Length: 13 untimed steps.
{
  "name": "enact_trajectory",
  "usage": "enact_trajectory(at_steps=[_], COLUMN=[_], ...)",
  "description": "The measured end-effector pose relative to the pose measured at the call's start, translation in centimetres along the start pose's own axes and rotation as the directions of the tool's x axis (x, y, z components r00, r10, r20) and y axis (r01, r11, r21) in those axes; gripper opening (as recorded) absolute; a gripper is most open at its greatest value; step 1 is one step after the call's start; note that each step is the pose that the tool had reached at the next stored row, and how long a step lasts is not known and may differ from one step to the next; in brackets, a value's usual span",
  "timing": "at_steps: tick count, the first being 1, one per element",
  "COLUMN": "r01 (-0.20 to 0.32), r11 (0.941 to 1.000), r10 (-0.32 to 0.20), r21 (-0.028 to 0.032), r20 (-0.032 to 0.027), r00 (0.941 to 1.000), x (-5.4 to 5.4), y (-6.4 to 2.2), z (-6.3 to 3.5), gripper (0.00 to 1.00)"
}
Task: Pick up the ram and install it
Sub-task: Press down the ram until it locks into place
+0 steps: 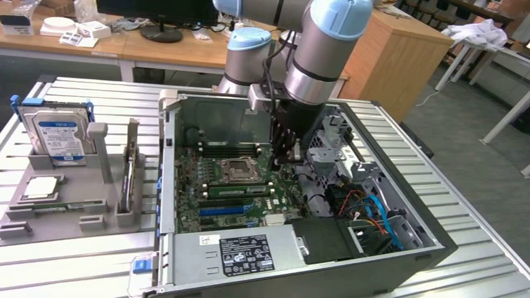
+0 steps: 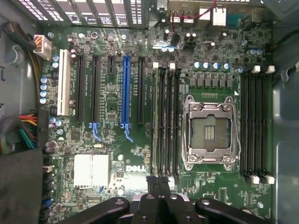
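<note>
The arm (image 1: 319,56) was silver-grey tubing with pale blue joint caps (image 1: 248,38), a black cable (image 1: 267,67) along the wrist, and a black gripper (image 2: 159,183) with round pivot pins on its links.

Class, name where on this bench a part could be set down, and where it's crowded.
Free: slatted table behind the hard drive, in front of the grey holder, and on the exterior view's right of the computer case. Crowded: inside the case, over the motherboard.
</note>
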<state>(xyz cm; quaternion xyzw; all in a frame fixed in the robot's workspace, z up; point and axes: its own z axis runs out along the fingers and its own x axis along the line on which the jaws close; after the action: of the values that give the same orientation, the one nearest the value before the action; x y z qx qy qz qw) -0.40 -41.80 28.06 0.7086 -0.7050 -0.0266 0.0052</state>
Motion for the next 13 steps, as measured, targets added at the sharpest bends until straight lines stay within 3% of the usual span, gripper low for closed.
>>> enact_trajectory(at_steps=[13], r01=[0.000], r11=[1.0000], r10=[0.000], r21=[0.0000], r20=[0.0001], r00=[1.0000], x=[0.1], y=[-0.10], z=[2.23], gripper=[0.11])
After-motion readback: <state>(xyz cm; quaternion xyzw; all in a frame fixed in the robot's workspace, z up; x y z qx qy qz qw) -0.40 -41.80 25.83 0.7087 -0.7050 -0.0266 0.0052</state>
